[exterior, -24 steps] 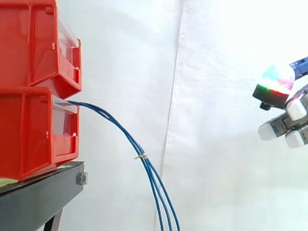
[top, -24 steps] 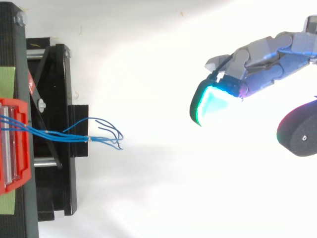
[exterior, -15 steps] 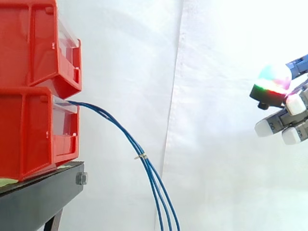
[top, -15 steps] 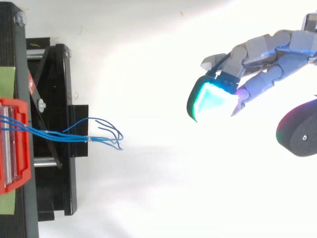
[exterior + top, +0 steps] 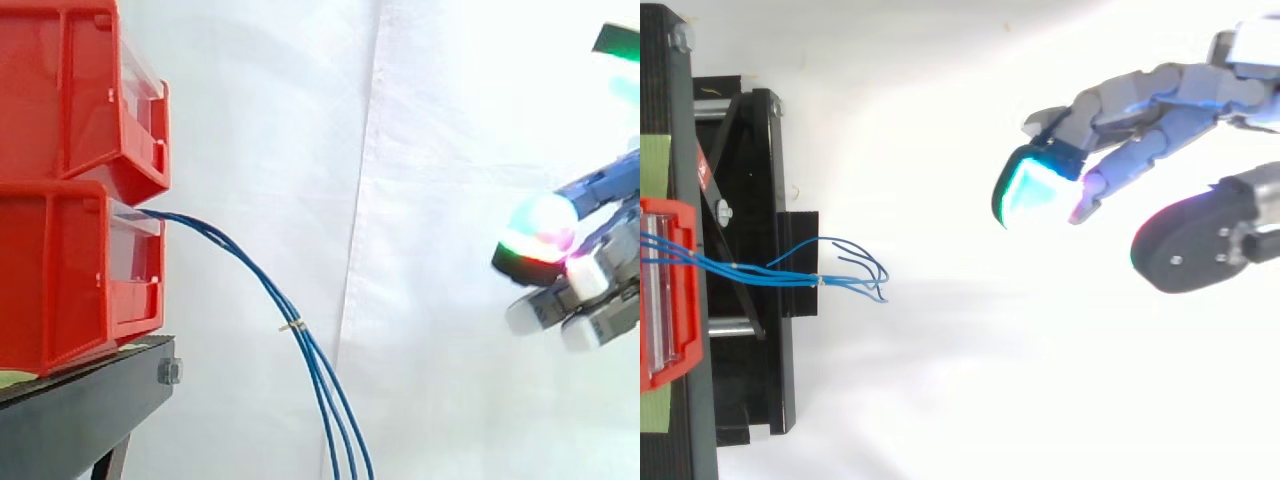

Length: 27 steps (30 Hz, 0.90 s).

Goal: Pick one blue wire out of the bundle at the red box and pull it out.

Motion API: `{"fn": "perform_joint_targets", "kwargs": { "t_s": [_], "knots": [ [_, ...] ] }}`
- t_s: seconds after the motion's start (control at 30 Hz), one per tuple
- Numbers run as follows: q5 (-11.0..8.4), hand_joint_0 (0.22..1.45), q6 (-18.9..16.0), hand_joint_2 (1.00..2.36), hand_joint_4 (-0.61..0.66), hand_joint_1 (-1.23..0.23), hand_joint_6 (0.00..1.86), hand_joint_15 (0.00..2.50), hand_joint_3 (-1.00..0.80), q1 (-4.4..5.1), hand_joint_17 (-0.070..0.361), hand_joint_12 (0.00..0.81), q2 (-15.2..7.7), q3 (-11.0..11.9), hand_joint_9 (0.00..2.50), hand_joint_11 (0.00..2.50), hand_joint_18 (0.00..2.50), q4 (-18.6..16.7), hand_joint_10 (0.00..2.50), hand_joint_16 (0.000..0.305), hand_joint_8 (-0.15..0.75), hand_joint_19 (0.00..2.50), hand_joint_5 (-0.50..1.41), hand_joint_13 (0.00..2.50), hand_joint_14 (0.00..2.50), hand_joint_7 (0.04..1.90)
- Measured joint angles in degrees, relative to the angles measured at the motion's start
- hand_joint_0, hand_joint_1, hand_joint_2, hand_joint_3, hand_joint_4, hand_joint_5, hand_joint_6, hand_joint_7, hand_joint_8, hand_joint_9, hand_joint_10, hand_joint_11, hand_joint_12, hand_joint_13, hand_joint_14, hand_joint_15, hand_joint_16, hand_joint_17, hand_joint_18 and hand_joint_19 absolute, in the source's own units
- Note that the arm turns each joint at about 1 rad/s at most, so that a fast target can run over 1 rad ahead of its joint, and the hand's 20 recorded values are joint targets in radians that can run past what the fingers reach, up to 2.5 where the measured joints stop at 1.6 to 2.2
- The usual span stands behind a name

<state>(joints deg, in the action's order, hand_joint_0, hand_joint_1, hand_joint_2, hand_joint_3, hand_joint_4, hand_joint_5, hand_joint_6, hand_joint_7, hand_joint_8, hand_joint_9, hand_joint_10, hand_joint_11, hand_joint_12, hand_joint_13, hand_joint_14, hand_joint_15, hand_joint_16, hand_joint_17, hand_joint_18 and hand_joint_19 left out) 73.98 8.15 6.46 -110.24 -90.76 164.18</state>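
Hand [image 5: 1140, 95] open: fingers relaxed, thumb apart, holding nothing. Blue wires [image 5: 296, 332] leave the lower red box [image 5: 70, 270], arc out and hang steeply down, tied together mid-span. The bundle is well apart from me, straight across toward the box, with the tie roughly level with my fingertips [image 5: 535, 312]. I judge the next move is to close that gap and single out one strand.

Hand [image 5: 1160, 95]: grey; pads [image 5: 1025, 192] glow cyan edged with green, one magenta.
Wires [image 5: 265, 285], well apart from the hand: blue, bound by a pale tie [image 5: 291, 326].
Bins [image 5: 60, 200], beyond the wires: red, clear fronts.
Stand [image 5: 80, 410]: black, with green tape [image 5: 654, 160].
Curtain [image 5: 450, 150]: plain white.
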Motion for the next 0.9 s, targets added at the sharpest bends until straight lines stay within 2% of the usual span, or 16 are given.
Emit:
{"fn": "perform_joint_targets", "kwargs": {
  "t_s": [0.1, 0.3, 0.53, 0.67, 0.9],
  "knots": [
    [-0.01, 0.51, -0.09, 1.01, 0.39, -0.48, 0.50, 0.06, -0.42, -0.22, 0.146, 0.438, -2.23, 0.87, 0.76, 0.27, 0.32, -1.61, 0.01, 0.065, 0.368, 0.22, -0.16, 0.34, 0.00, 0.91],
    [-0.06, 0.52, -0.10, 1.01, 0.40, -0.48, 0.50, 0.06, -0.43, -0.65, 0.145, 0.440, -6.24, 4.02, 0.77, 0.27, 0.34, -3.30, 0.01, 0.065, 0.369, 0.22, -0.16, 0.35, 0.00, 0.92],
    [0.37, 0.52, -0.12, 1.01, 0.40, -0.48, 0.50, 0.07, -0.43, -1.41, 0.145, 0.439, -11.11, 9.10, 0.79, 0.28, 0.35, -3.73, 0.01, 0.065, 0.376, 0.23, -0.15, 0.37, 0.00, 0.93],
    [0.42, 0.52, 0.01, 1.01, 0.40, -0.48, 0.50, 0.07, -0.43, -1.53, 0.145, 0.439, -12.84, 10.22, 0.80, 0.29, 0.36, -5.19, 0.01, 0.064, 0.373, 0.23, -0.15, 0.37, 0.00, 0.93],
    [0.51, 0.52, -0.02, 1.01, 0.40, -0.48, 0.50, 0.07, -0.43, -1.86, 0.145, 0.441, -17.08, 12.16, 0.81, 0.29, 0.37, -10.31, 0.01, 0.064, 0.376, 0.24, -0.15, 0.39, 0.00, 0.93]
  ]
}}
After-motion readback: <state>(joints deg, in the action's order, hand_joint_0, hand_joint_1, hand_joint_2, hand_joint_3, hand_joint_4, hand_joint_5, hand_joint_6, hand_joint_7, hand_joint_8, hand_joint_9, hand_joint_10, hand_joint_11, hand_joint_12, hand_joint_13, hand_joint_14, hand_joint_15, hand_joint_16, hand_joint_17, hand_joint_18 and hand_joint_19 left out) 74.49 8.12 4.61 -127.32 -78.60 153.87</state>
